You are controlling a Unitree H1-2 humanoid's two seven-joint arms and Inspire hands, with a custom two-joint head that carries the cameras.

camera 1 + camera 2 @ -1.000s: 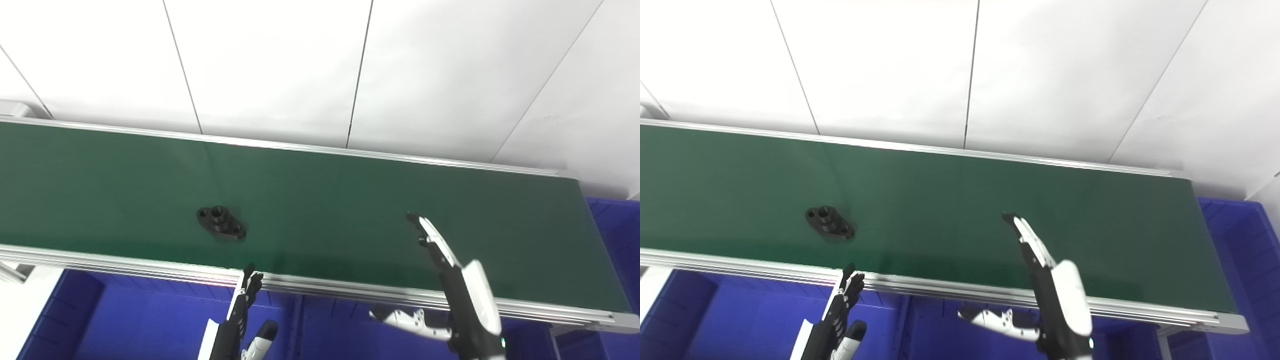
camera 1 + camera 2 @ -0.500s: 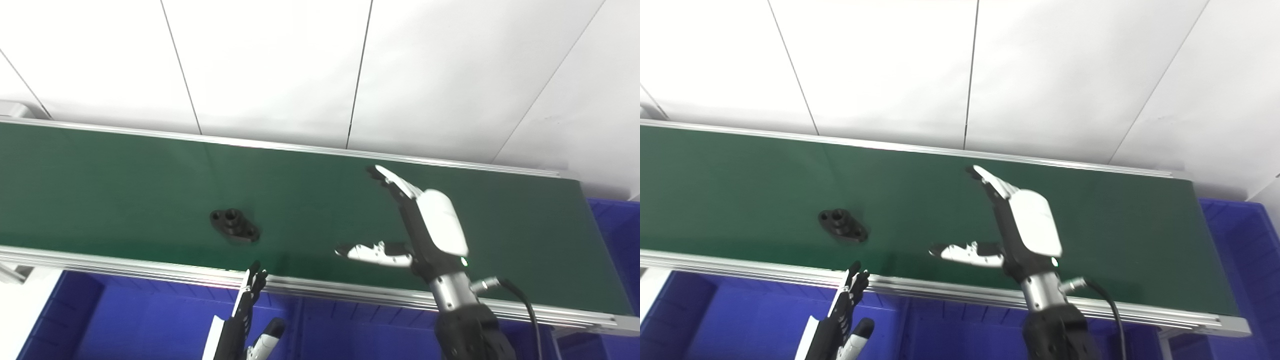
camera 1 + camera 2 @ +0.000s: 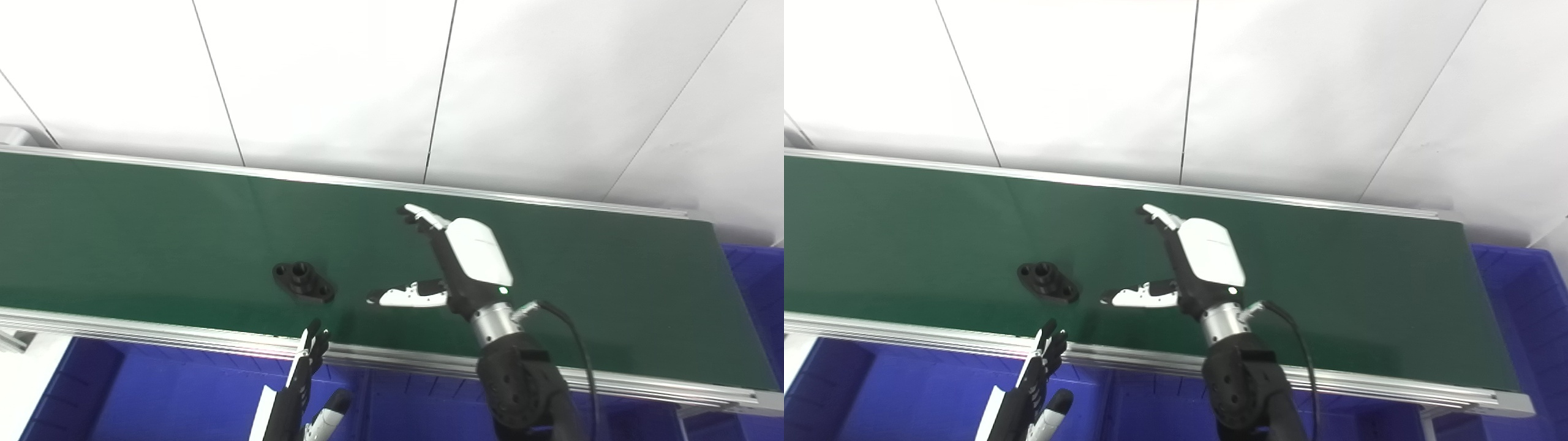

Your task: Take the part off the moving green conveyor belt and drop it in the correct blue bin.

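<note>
Your left hand (image 3: 306, 392) is cut off by the bottom edge of both views; only its fingertips and thumb show, so the palm cannot be checked. The right arm leaves the picture at the bottom edge below the wrist. The conveyor belt (image 3: 122, 214) runs out of view at the left edge. The near blue bin (image 3: 184, 392) is cropped at the bottom and partly hidden behind the belt frame. The right blue bin (image 3: 1525, 306) is cut by the right edge; its contents cannot be seen.

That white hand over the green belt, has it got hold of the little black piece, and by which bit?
Nothing is held. The right hand is open above the belt, apart from the black part. The left hand is empty too.
</note>
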